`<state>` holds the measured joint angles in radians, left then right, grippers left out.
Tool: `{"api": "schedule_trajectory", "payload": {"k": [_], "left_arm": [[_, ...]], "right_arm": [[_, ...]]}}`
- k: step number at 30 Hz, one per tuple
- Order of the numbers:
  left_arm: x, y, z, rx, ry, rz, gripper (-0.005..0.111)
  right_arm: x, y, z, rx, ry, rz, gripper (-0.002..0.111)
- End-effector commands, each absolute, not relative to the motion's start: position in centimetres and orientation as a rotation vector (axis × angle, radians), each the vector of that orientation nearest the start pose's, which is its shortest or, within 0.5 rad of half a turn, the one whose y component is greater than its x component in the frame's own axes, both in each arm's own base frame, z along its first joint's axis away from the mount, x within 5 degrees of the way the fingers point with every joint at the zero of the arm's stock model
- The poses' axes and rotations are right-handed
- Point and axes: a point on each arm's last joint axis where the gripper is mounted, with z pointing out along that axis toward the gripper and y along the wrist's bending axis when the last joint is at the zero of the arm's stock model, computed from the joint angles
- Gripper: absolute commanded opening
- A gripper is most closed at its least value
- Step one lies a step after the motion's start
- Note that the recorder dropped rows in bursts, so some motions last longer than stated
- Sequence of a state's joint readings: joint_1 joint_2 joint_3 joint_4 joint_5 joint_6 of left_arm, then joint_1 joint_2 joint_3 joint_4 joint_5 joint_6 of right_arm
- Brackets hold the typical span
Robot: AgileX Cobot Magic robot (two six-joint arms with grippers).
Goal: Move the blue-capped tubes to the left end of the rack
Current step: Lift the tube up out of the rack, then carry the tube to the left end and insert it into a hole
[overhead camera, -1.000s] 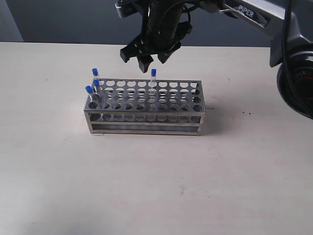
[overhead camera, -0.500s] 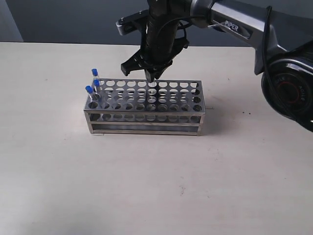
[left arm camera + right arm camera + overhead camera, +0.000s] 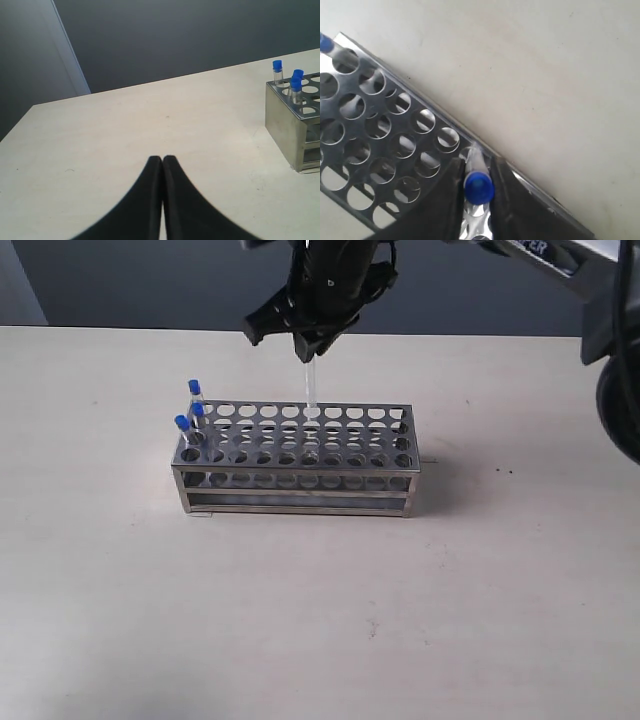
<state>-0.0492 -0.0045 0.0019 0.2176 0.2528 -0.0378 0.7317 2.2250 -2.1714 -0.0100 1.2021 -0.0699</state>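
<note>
In the left wrist view the left jaws are being held pressed together on nothing, low over the surface [image 3: 125, 130] and well apart from the rack [image 3: 282, 125]. In the exterior view the rack is being shown at centre frame, with three blue-capped tubes [image 3: 197, 410] standing at its left end. Behind them, over the back row near mid-rack, the fourth tube [image 3: 309, 390] is being gripped by its blue cap in the right jaws at the upper centre of the frame. It is hanging slightly tilted with its tip at or just above the top plate, and whether it is clear of the hole cannot be told. If it is carried leftward with the tip this low, the rim is likely to be caught and the tube pulled askew or dropped. With only the cap being gripped, the clear body may swing, so the target hole may be missed or the three standing tubes knocked on the way down.
</note>
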Motion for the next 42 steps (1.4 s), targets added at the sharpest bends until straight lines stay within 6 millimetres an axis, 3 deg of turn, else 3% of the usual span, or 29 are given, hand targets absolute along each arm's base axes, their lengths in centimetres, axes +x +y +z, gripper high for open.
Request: {"api": "schedule_trajectory", "payload": {"k": [1, 7, 14, 20, 29, 42], "left_arm": [[5.6, 0.2, 19.2, 0.158, 1.712, 0.133, 0.0], [5.6, 0.2, 19.2, 0.158, 1.712, 0.133, 0.0], [5.6, 0.2, 19.2, 0.158, 1.712, 0.133, 0.0], [5.6, 0.2, 19.2, 0.158, 1.712, 0.133, 0.0], [5.6, 0.2, 19.2, 0.158, 1.712, 0.133, 0.0], [5.6, 0.2, 19.2, 0.158, 1.712, 0.133, 0.0]], "right_arm": [[35.3, 32.5, 29.5, -1.095, 2.467, 0.182, 0.001], [33.1, 33.6, 31.6, -1.165, 2.39, 0.209, 0.001], [29.2, 36.7, 31.9, -1.419, 2.299, 0.432, 0.001], [27.2, 38.9, 31.3, -1.497, 2.233, 0.463, -0.001], [27.4, 40.7, 27.1, -1.568, 2.279, 0.414, -0.001], [27.7, 41.1, 27.2, -1.529, 2.235, 0.43, -0.001]]}}
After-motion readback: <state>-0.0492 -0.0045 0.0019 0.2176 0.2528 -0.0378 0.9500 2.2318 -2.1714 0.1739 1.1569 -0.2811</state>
